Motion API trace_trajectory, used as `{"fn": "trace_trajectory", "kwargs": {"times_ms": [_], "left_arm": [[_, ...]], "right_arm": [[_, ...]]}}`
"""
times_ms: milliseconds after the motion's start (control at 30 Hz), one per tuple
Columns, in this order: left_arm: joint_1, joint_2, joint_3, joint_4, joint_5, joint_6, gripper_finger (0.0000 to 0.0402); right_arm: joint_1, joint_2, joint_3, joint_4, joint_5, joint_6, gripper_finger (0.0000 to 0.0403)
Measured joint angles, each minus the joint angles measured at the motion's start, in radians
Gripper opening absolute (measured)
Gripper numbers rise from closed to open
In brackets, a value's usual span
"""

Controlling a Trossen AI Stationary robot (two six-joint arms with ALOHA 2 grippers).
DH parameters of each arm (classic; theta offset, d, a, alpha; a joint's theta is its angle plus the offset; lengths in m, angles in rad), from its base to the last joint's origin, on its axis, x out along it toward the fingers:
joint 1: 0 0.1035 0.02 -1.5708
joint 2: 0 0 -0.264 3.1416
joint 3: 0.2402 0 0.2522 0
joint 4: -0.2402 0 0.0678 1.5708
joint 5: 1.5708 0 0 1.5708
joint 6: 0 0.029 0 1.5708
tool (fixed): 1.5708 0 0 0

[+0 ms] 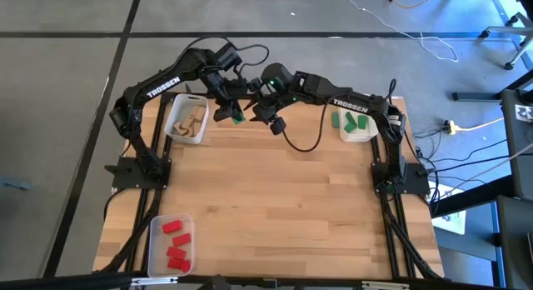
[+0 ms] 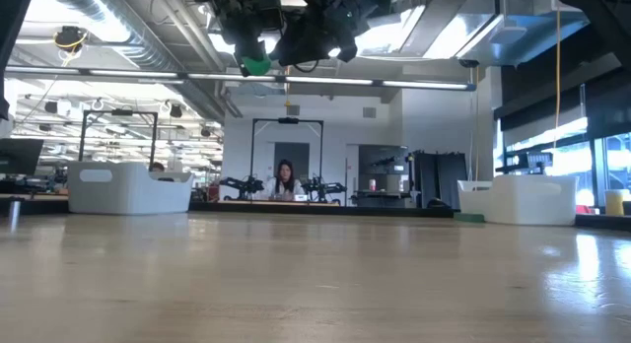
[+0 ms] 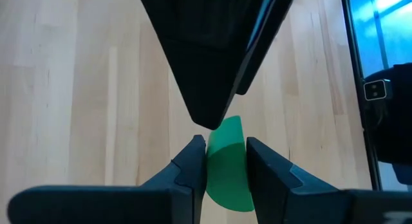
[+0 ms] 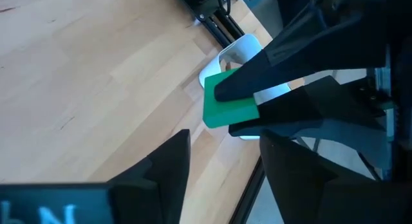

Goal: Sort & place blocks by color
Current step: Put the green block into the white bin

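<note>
Both arms are meeting in mid-air above the far edge of the table, btwn the two far bins.

Left end effector is gripping a green block, its two fingers clamped on either side of it. The block is sitting right at the fingertips, w/ a curved edge poking out past them, raised well off the table; in the low view it's showing as a green spot hanging under the dark arm hardware near the ceiling line.

Right end effector is hovering just beside the left one, nearly tip to tip, fingers spread apart & empty. From the right wrist view, the same green block is sitting straight ahead of the right end effector, pinched in the other arm's dark fingers, not yet btwn the right fingers.

Other blocks, relative to the two end effectors:
- Wood blocks are lying in a white bin just to the left side of the left end effector.
- More green blocks are lying in a bin well off to the right side of the right end effector.
- Red blocks are lying in a bin at the near left corner of the table, well apart from both end effectors.

A person is sitting in the room far behind the table.
</note>
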Motion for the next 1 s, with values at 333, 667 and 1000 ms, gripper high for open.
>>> {"fn": "trace_trajectory", "kwargs": {"times_ms": [333,667,1000], "left_arm": [[0.0,0.0,0.0,0.0,0.008,-0.003,0.0081],[0.0,-0.002,0.0,0.029,0.061,-0.001,0.0081],[0.002,-0.002,0.0,0.037,0.136,0.0,0.0081]], "right_arm": [[0.007,-0.001,0.0,0.001,0.002,-0.001,0.0249],[0.009,-0.004,0.0,0.025,-0.059,-0.002,0.0253],[0.009,-0.005,0.0,0.051,-0.067,-0.01,0.0253]]}}
